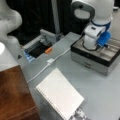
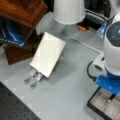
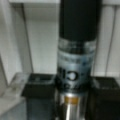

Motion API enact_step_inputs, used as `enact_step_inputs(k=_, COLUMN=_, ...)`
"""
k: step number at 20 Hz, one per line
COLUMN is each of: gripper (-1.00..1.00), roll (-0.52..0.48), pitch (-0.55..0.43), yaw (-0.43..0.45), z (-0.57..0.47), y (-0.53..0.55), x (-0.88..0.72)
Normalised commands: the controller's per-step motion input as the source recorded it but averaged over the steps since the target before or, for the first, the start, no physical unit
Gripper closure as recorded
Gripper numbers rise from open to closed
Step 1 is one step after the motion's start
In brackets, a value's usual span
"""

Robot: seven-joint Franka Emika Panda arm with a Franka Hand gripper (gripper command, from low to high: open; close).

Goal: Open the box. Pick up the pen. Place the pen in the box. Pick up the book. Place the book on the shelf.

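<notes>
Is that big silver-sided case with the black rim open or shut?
Open: the case shows its pale lined compartments from above, and the gripper holds a black-and-silver pen over them.

Grey tabletop (image 1: 100,92) in both front views, carrying the open box (image 1: 96,56) at a front view's right, the white book (image 1: 60,93) propped tilted on a metal stand (image 2: 33,77), an orange item (image 1: 48,50), and a white cable (image 1: 50,61). Reddish-brown shelf (image 1: 13,95) beside it at a front view's left, top bare.
</notes>
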Motion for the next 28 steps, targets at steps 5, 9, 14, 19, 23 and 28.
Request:
enact_step_inputs(k=5, gripper=1.0, roll=0.035, pitch=-0.071, yaw=-0.14, z=-0.2, y=0.13, x=-0.06)
enact_step_inputs(k=9, gripper=1.0, roll=0.023, pitch=-0.067, yaw=-0.124, z=-0.14, y=0.07, x=-0.13)
enact_step_inputs(k=14, gripper=1.0, roll=-0.004, pitch=-0.08, yaw=-0.103, z=-0.13, y=0.01, x=-0.17)
enact_step_inputs(k=19, gripper=1.0, roll=-0.032, pitch=-0.107, yaw=-0.063, z=-0.14, y=-0.03, x=-0.17)
enact_step_inputs(k=23, gripper=-1.0, roll=-0.061, pitch=-0.122, yaw=-0.038, z=-0.13, y=-0.05, x=-0.16)
enact_step_inputs(k=28, gripper=-1.0, roll=-0.1, pitch=-0.124, yaw=-0.03, z=-0.09, y=-0.04, x=-0.12)
